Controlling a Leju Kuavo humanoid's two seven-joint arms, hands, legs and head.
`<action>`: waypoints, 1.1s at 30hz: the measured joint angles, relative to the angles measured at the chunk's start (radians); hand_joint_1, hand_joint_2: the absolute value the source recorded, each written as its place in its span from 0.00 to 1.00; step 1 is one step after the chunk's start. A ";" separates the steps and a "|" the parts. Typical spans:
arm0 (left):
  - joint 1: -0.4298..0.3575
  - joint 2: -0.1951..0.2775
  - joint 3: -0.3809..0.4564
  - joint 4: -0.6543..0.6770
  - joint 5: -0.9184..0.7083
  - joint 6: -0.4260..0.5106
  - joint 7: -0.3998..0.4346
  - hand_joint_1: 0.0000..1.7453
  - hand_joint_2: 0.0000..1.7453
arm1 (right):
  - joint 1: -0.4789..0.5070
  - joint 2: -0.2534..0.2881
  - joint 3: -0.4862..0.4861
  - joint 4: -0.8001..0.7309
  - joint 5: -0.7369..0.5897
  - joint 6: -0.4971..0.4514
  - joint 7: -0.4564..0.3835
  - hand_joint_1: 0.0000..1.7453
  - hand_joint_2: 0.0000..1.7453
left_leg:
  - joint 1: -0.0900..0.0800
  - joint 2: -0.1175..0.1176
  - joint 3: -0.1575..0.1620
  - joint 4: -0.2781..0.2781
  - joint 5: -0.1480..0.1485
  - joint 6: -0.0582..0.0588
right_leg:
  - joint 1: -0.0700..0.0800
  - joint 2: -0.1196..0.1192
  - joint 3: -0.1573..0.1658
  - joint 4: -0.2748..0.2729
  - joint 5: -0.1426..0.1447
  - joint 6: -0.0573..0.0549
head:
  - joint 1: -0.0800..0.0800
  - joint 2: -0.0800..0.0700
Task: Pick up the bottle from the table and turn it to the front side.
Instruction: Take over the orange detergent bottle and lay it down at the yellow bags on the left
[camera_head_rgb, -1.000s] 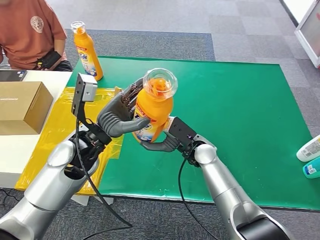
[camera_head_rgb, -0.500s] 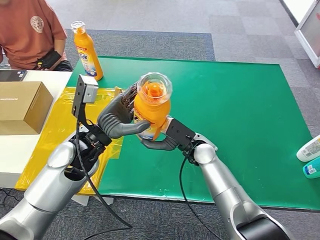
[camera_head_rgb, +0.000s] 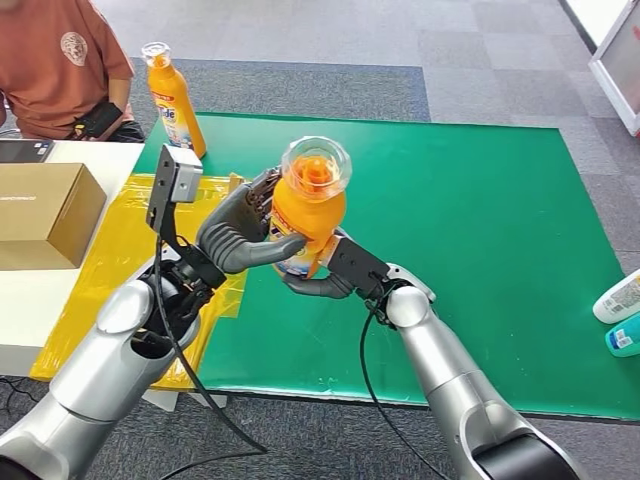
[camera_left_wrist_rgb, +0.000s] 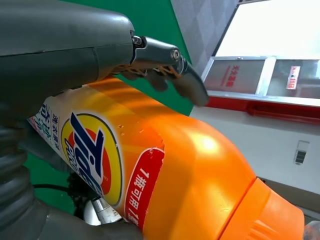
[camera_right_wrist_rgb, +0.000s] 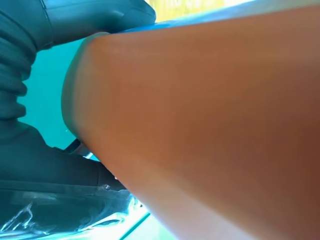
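Bottle (camera_head_rgb: 308, 205) sits raised above the green tabletop (camera_head_rgb: 483, 240), grasped between the left hand's (camera_head_rgb: 238, 232) fingers (camera_head_rgb: 260, 195) around its side and the right hand's (camera_head_rgb: 332, 272) fingers (camera_head_rgb: 302, 289) beneath it.

Two silver arms (camera_head_rgb: 106, 365) trail black cables (camera_head_rgb: 181, 365), each ending in a dark grey robot hand (camera_head_rgb: 230, 235) with ribbed wrist cover.

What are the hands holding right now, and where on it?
Both hold the orange bottle: left hand around its labelled body, right hand under its lower end.
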 joint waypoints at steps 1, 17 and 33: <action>0.000 0.000 0.000 0.000 -0.001 0.000 0.000 1.00 1.00 | 0.000 0.000 0.000 0.000 0.001 0.000 0.000 1.00 1.00 | 0.000 0.000 0.000 0.000 0.000 0.000 | 0.000 0.000 0.000 0.000 0.000 0.000 | 0.000 0.000; -0.005 0.000 0.000 0.000 -0.009 0.000 0.000 1.00 1.00 | 0.006 0.000 0.001 -0.017 0.019 0.006 -0.010 1.00 1.00 | 0.000 0.000 0.000 0.000 0.000 0.000 | 0.000 0.000 0.000 0.000 0.000 0.000 | 0.000 0.000; 0.005 0.009 0.001 -0.007 -0.018 0.010 -0.018 1.00 1.00 | 0.007 0.000 0.001 -0.021 0.020 -0.002 -0.005 0.69 1.00 | 0.000 0.000 0.000 0.000 0.000 0.000 | 0.000 0.000 0.000 0.000 0.000 0.000 | 0.000 0.000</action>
